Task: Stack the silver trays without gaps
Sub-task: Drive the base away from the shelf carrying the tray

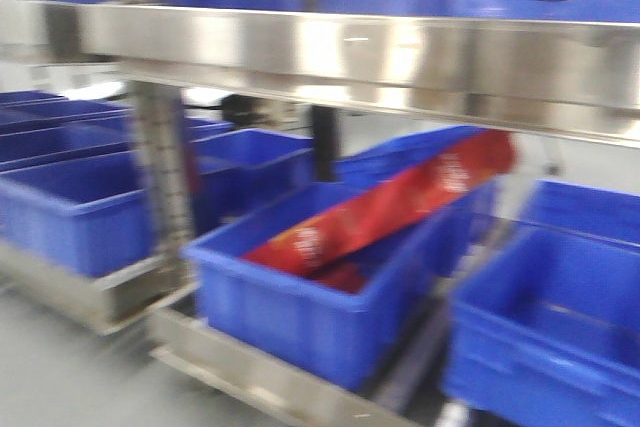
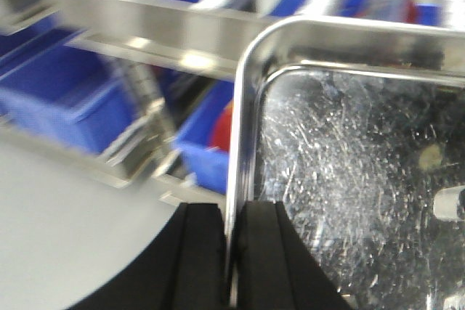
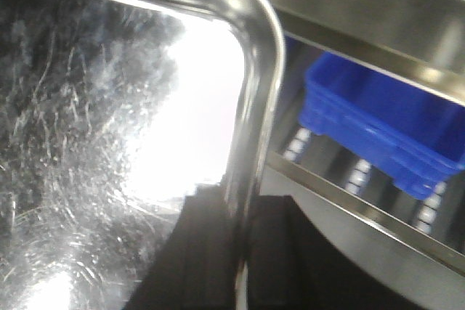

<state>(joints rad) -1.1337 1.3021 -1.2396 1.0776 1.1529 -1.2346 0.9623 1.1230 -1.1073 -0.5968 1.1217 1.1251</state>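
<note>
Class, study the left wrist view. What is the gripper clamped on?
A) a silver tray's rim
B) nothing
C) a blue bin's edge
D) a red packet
A: the left gripper is closed on the silver tray, with its rolled rim pinched between the black jaws.

Pretty much a stockroom rack setup here: a long shiny stainless-steel shelf rail (image 1: 350,52) runs straight across the front view with bright glare patches on it, and a steel upright post (image 1: 165,177) stands under it on the left. Below that, rows of blue rectangular plastic bins (image 1: 310,297) sit on a low steel rack frame (image 1: 250,372). The nearest bin has a long red printed packet (image 1: 390,209) leaning diagonally out over its rim. The smooth pale grey floor (image 1: 50,377) shows bottom left. From the right wrist view, another blue bin sits on silver roller tracks (image 3: 360,176). Everything's kinda blurry.
</note>
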